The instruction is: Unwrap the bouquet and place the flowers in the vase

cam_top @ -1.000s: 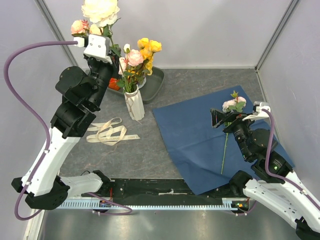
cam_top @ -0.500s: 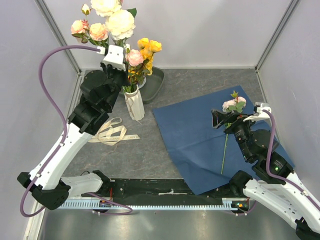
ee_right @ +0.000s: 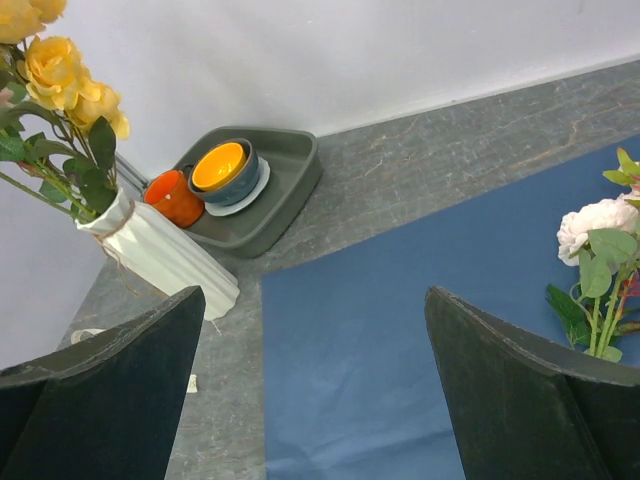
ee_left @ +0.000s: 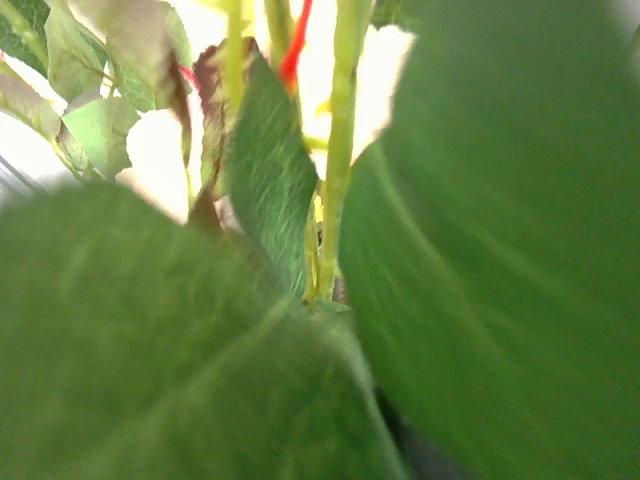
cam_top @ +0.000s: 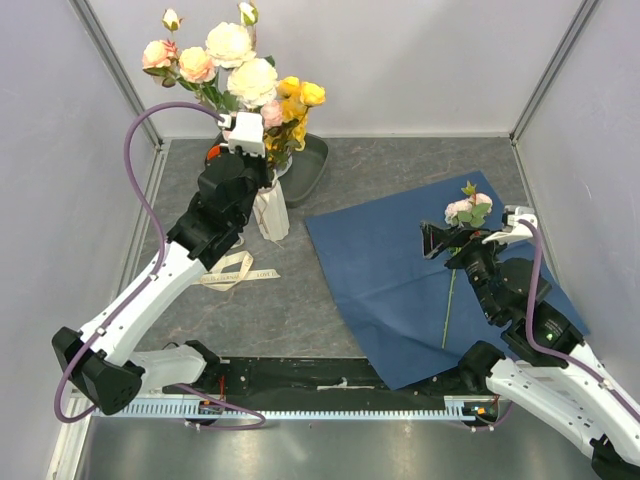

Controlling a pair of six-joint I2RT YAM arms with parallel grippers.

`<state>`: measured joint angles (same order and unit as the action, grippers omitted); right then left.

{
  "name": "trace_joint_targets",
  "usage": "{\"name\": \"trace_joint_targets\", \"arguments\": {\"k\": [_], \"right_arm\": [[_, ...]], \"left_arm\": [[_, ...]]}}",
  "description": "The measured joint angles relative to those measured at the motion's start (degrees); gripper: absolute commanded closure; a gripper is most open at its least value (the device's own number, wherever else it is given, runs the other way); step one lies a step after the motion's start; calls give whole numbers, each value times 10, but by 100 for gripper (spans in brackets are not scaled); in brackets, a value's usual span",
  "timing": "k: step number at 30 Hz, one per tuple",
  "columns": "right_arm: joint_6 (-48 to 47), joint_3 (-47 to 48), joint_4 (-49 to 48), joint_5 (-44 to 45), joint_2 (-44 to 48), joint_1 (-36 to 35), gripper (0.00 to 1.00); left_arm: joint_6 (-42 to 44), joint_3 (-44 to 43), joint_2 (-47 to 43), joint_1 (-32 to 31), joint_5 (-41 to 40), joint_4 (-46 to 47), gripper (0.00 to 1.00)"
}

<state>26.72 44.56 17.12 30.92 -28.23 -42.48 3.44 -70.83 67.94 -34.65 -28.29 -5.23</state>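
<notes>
Behind the vase (cam_top: 270, 212), a grey tray (cam_top: 320, 160) of orange bowls (ee_right: 222, 165) is sitting; leaves are blocking the left wrist view. Since a second ago the left gripper (cam_top: 247, 138), pinching stems of the flowers (cam_top: 240, 60), is swinging rightward over the vase. Right gripper (cam_top: 433, 240) is hovering wide apart over blue paper (cam_top: 380, 290), a lone pink stem (cam_top: 468, 208) lying just beside it.

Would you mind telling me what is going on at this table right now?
The left gripper is shut on cream roses, holding them upright over the vase, which has yellow blooms in it. The right gripper is open, above the blue paper, where one pink flower lies waiting. The ribbon lies loose beside the vase.
</notes>
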Motion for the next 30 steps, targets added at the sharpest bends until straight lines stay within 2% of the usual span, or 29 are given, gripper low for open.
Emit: {"name": "trace_joint_targets", "arguments": {"k": [2,3,6,7,8,9,11,15,18,21,25,28,29,30], "right_arm": [[0,-2,3,1,-2,0,2],[0,-2,5,3,-5,0,2],[0,-2,12,15,-28,0,2],[1,-2,15,20,-40,0,2],[1,1,23,26,-59,0,2],[2,5,34,32,-82,0,2],[5,15,53,44,-138,0,2],[17,34,83,48,-260,28,2],[31,34,104,9,-340,94,2],[42,27,107,-17,-374,191,2],[55,4,104,-37,-385,264,2],[59,-18,90,-48,-388,303,18],[61,-27,81,-52,-389,314,29],[62,-36,73,-54,-392,323,35]], "left_arm": [[-8,7,0,1,-4,-2,49],[-12,9,0,2,-7,-3,36],[-21,12,0,2,-12,-11,23],[-22,12,-1,2,-13,-12,21],[-23,12,-3,3,-12,-15,20],[-23,12,-7,3,-12,-20,13],[-24,12,-17,3,-11,-24,8],[-26,11,-53,3,-5,-34,5],[-26,11,-84,3,-1,-39,5],[-29,11,-119,3,1,-41,10],[-44,12,-159,3,26,-36,19],[-62,13,-170,5,76,-32,20],[-68,13,-169,5,97,-31,20],[-74,13,-167,5,121,-29,20]]}}
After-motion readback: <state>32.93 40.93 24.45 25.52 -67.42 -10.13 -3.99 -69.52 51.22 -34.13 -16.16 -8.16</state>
